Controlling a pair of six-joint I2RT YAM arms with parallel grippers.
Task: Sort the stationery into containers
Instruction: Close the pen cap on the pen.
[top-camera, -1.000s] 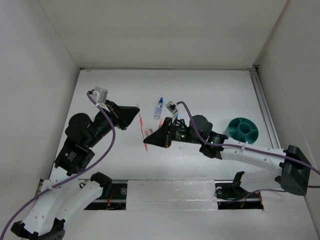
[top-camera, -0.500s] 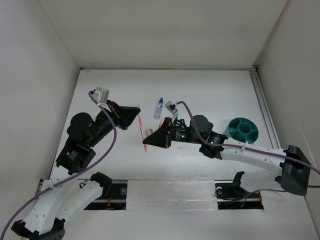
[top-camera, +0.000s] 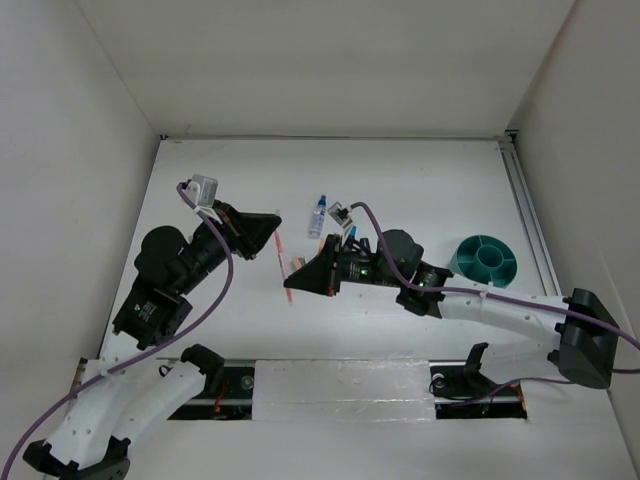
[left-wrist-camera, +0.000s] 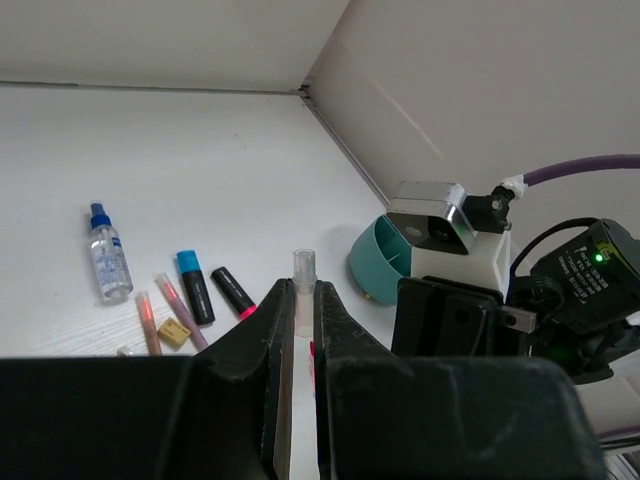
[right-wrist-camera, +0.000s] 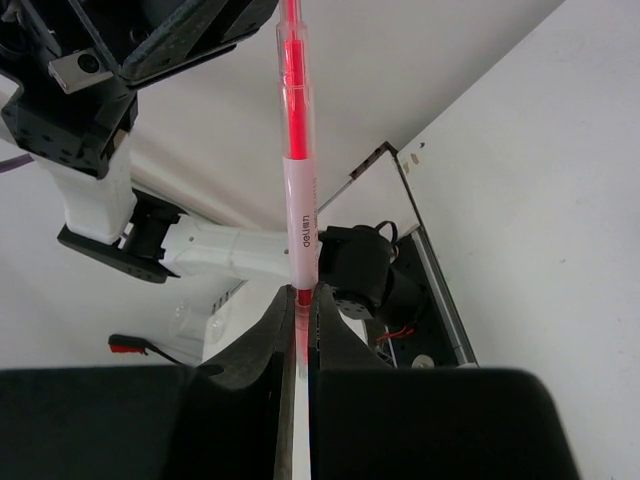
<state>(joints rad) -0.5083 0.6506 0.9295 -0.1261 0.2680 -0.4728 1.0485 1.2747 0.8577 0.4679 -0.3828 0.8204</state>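
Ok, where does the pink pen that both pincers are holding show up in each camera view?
Top external: the pink pen lies left of centre, between the left pincer and the right pincer.
Left wrist: only its clear tip shows, bottom centre.
Right wrist: it stands upright at centre, reaching the top edge.
Shared landmark: the left pincer, gripping one end of the pen.

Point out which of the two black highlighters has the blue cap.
The blue highlighter, the one nearer the bottle; the pink highlighter lies on its far side.
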